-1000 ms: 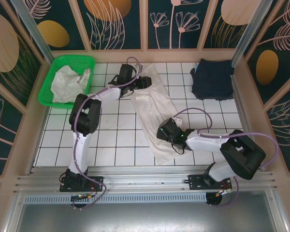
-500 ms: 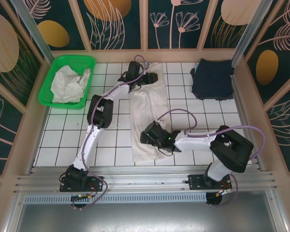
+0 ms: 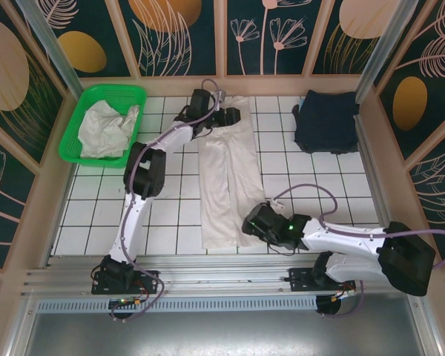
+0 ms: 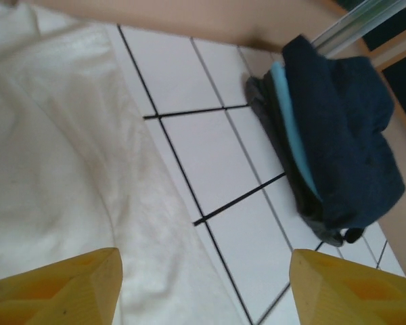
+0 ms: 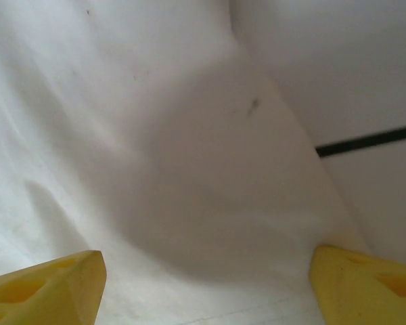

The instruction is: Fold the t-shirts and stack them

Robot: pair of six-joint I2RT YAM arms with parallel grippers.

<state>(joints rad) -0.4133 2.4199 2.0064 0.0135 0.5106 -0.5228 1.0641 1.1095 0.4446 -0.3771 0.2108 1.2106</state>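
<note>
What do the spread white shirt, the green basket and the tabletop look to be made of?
White shirt: soft matte cloth, likely cotton; it wrinkles and lies limp.
Green basket: probably plastic; evenly bright green mesh walls.
Tabletop: smooth white squares with dark lines; ceramic tile or a printed sheet, cannot tell.

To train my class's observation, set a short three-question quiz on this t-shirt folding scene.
1. True or false: the long off-white t-shirt lies inside the green basket.
2. What is in that basket: A crumpled off-white cloth, B navy clothes, C nothing?
3. Which corner of the tiled table holds the folded navy stack?
Key: 1 false; 2 A; 3 far right.
</note>
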